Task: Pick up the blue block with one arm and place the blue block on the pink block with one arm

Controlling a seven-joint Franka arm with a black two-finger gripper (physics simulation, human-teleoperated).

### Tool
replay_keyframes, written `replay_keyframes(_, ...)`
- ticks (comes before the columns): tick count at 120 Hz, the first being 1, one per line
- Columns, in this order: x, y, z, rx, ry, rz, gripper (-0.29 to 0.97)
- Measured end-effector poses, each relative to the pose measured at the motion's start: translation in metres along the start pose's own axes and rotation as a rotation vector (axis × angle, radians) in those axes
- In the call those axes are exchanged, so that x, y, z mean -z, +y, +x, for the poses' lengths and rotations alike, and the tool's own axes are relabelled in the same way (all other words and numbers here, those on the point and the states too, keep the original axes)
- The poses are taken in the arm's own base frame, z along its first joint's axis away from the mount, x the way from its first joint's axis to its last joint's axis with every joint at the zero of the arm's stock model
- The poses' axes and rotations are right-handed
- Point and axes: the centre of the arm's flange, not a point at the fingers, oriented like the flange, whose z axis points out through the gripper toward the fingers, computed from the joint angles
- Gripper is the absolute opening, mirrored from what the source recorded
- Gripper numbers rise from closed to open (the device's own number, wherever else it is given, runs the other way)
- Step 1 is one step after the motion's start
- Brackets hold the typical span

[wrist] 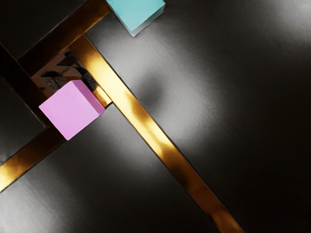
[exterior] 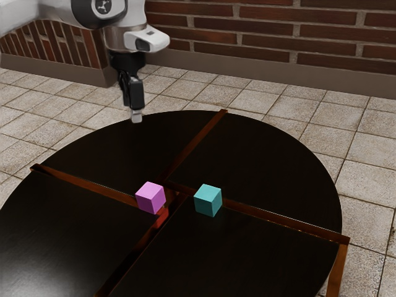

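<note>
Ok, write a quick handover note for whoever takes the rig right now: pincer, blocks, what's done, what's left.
The pincer hangs over the table near its edge at the exterior view's upper left, far from both blocks, carrying nothing.
The blue block sits on the table by the centre cross.
The pink block sits apart from it, toward the exterior view's left, with nothing on top.
Done: nothing yet.
Left: grasp the blue block, lift it, set it on the pink block.

blue block [exterior: 208,200] – teal-cyan; pink block [exterior: 151,197] – lilac-pink; table [exterior: 260,161] blk w/ copper strips [exterior: 278,218]; wall [exterior: 278,31] red brick
</note>
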Motion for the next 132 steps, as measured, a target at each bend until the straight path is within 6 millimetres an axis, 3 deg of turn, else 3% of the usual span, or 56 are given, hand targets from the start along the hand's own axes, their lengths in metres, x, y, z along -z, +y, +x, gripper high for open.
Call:
replay_keyframes(16,0.006,-0.002,0.004,-0.079,0.045,0.026,0.68)
replay_keyframes(26,0.021,0.009,-0.025,-0.119,0.077,0.049,0.68)
replay_keyframes(37,0.01,0.027,-0.037,-0.211,0.053,0.049,0.68)
replay_keyframes(50,-0.027,0.08,0.014,-0.451,0.02,0.028,0.68)
replay_keyframes(64,-0.062,0.115,0.08,-0.677,0.056,-0.007,0.68)
replay_keyframes(68,-0.072,0.101,0.099,-0.697,0.07,-0.019,0.68)
replay_keyframes(76,-0.097,0.044,0.114,-0.677,0.096,-0.039,0.68)
replay_keyframes(83,-0.114,0.023,0.126,-0.699,0.116,-0.039,0.68)
replay_keyframes(102,-0.135,0.008,0.165,-0.823,0.119,0.045,0.68)
replay_keyframes(118,-0.194,-0.016,0.188,-0.88,0.093,0.028,0.68)
replay_keyframes(132,-0.229,-0.028,0.198,-0.92,0.088,0.02,0.68)
